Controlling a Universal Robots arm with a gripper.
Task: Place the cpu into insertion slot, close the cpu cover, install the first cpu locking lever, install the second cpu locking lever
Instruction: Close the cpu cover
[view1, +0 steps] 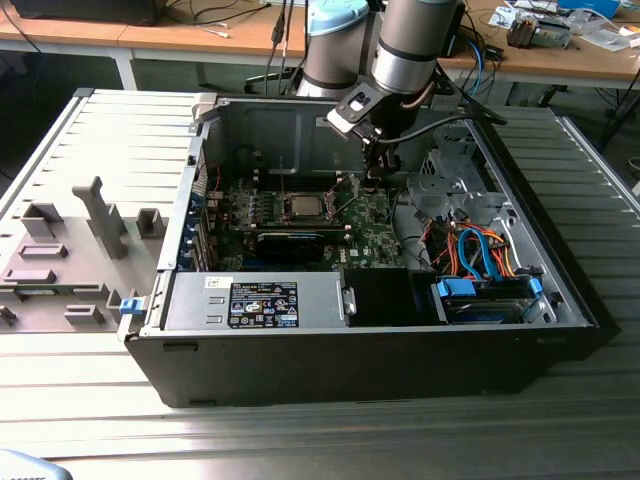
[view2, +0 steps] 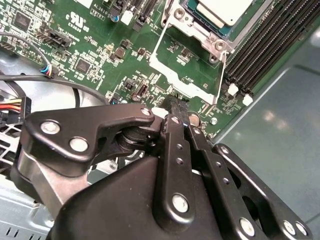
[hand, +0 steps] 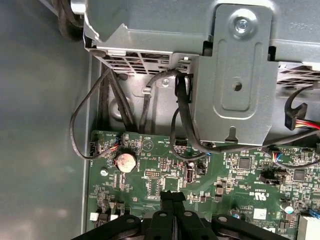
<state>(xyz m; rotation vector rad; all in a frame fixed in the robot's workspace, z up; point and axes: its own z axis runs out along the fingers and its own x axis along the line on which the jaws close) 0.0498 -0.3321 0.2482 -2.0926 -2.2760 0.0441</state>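
The cpu (view1: 300, 207) (view2: 220, 11), a silver-grey square, lies in the insertion slot (view2: 188, 20) on the green motherboard inside the open computer case. The cpu cover (view2: 186, 84), a thin silvery frame with a square window, is swung open and sits beside the slot, with green board showing through the window. My gripper (view1: 381, 176) (view2: 175, 106) (hand: 172, 196) is shut with nothing between its fingers. It hangs low over the board with its tip right at the cover's outer edge; I cannot tell whether it touches. A thin wire lever (view2: 222, 75) runs along the cover's side.
Long black memory slots (view2: 265, 45) lie beside the socket. A long black card (view1: 290, 243), the power supply (view1: 262, 302) and a drive bay with blue and orange cables (view1: 480, 262) crowd the case. Black cables (hand: 182, 115) hang from a metal cage (hand: 235, 75). A grey fixture (view1: 80, 250) stands outside the case.
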